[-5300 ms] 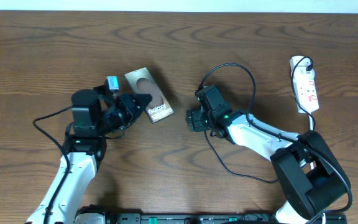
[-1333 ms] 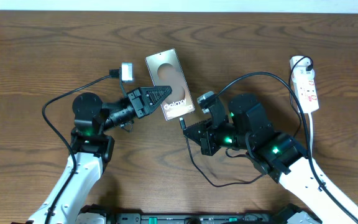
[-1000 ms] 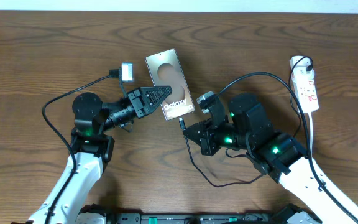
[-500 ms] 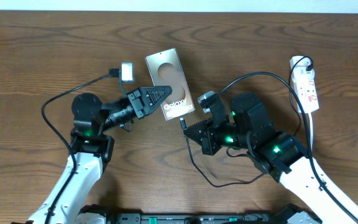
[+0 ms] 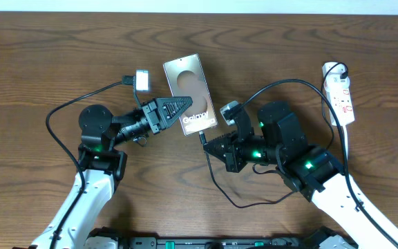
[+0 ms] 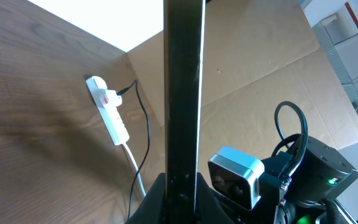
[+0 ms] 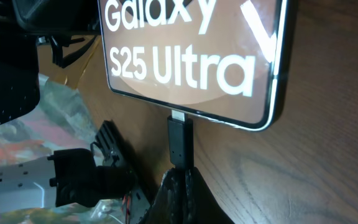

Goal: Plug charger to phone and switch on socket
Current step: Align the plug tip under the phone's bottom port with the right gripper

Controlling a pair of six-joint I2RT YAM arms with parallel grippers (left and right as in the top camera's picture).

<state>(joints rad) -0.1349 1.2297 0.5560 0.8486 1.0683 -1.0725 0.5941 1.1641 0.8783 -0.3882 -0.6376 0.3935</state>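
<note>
**Charger tip at the phone's port, socket waiting at the far side**

Closest to me, the 2 arms reach away over the wooden table (image 5: pixel 47 55). The right claw (image 5: pixel 208 142) is clenched around the black body of the charger (image 7: pixel 180 146), just behind its plug. From the wrist view the plug points straight up at the bottom edge of the phone (image 5: pixel 185 76), and its short silver tip meets that edge at the port. I cannot tell how deep it sits. The thin black cable drops from the plug toward me, curls in a loop on the table below the right arm, then passes under that arm and away to the right.

A little further in, the left claw (image 5: pixel 179 106) grips the phone from the left, its fingers pinching the lower half. Through the left wrist camera the phone shows only as a dark upright bar squeezed between the 2 fingers. The screen faces up, brownish gold with a pale oval, reading "Galaxy S25 Ultra" in white. The phone lies tilted, its top leaning away to the left.

Furthest off, at the right side of the table, the white socket (image 5: pixel 340 97) lies well apart from both claws, with red markings, a black plug in its far end and a white cord trailing from its near end.
</note>
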